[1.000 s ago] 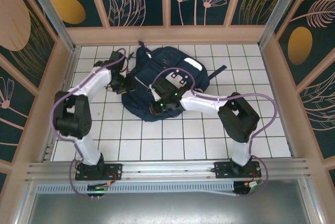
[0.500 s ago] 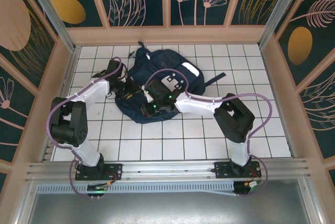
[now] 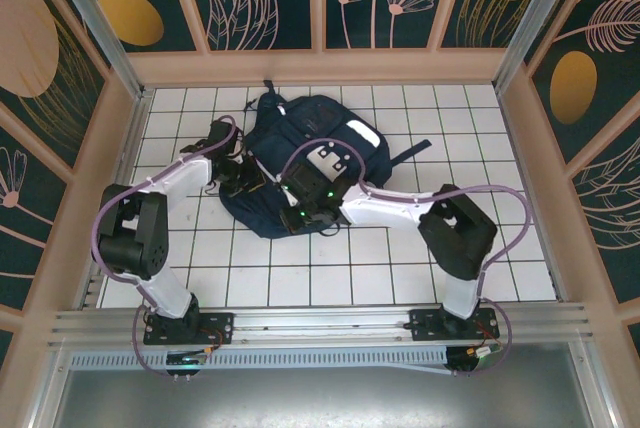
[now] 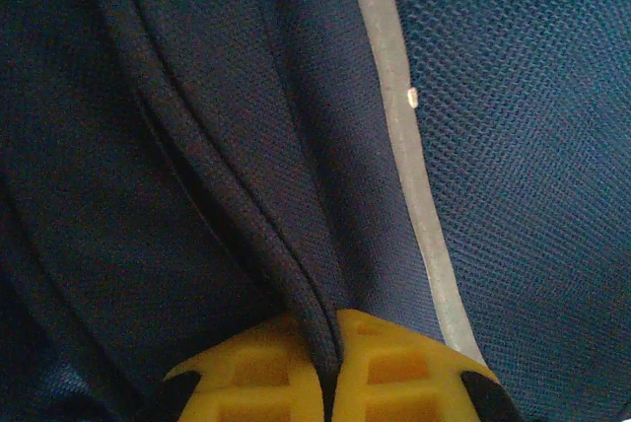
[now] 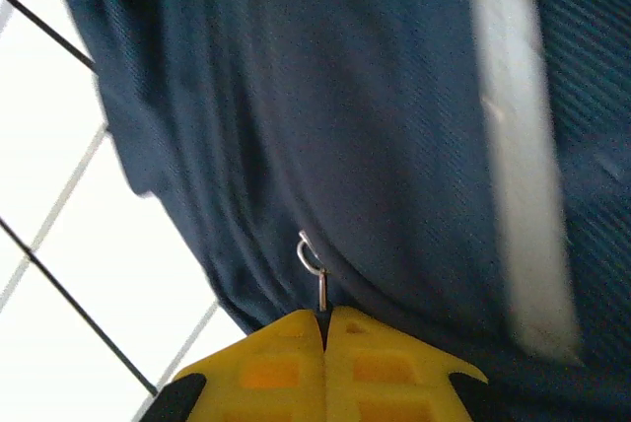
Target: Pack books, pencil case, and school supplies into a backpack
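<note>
Navy backpack (image 3: 335,143) lies slumped on the tiled table (image 3: 400,268). Left gripper (image 4: 330,383) at the backpack's near-left edge, fingers pinched tight on a seam fold (image 4: 296,274). Right gripper (image 5: 325,343) at the backpack's near hem, fingers closed on the metal zip pull (image 5: 314,262). Fabric looks soft and floppy and will likely bunch. Best held taut by the seam, drawn by the pull.

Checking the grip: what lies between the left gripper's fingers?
A piped fold of the backpack's navy fabric, pinched by the left gripper, as the left wrist view shows.

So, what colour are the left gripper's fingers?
The fingers are yellow; the left wrist view shows them best.
</note>
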